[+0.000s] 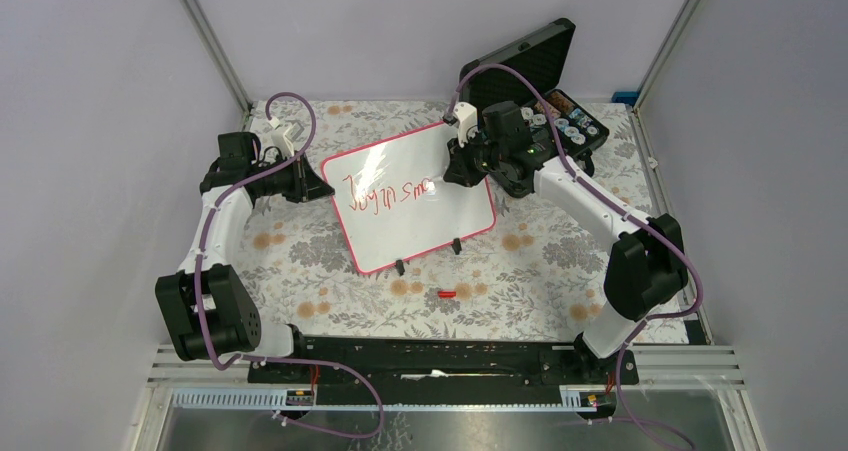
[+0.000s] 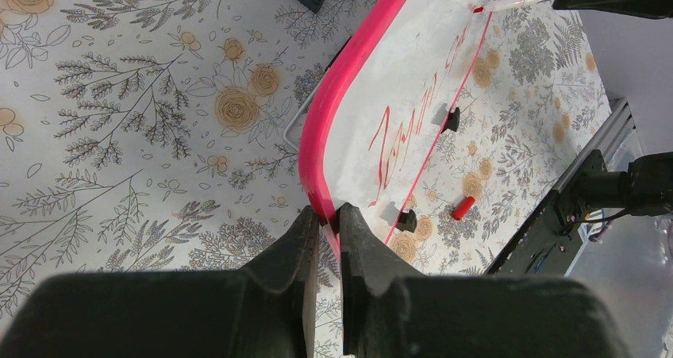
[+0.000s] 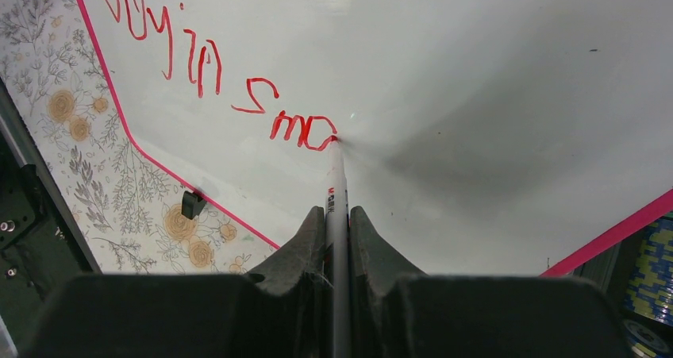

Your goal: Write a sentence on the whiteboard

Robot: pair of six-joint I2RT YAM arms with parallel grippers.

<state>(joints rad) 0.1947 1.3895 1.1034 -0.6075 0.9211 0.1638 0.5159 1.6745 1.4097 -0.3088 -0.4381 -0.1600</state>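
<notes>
**Marker tip on the board, mid-word**

The left claw is closed on the pink rim of the whiteboard, at its left edge. The right claw clamps a marker, its tip touching the sentence: "Joy in sma".

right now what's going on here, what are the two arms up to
The right gripper holds a marker with its tip pressed on the whiteboard, in the middle of writing. The red writing reads roughly "Joy in sma", so the sentence isn't finished. The left gripper is pinched on the board's pink rim at its left edge, apparently steadying it. A small red cap lies on the table in front of the board.
</notes>
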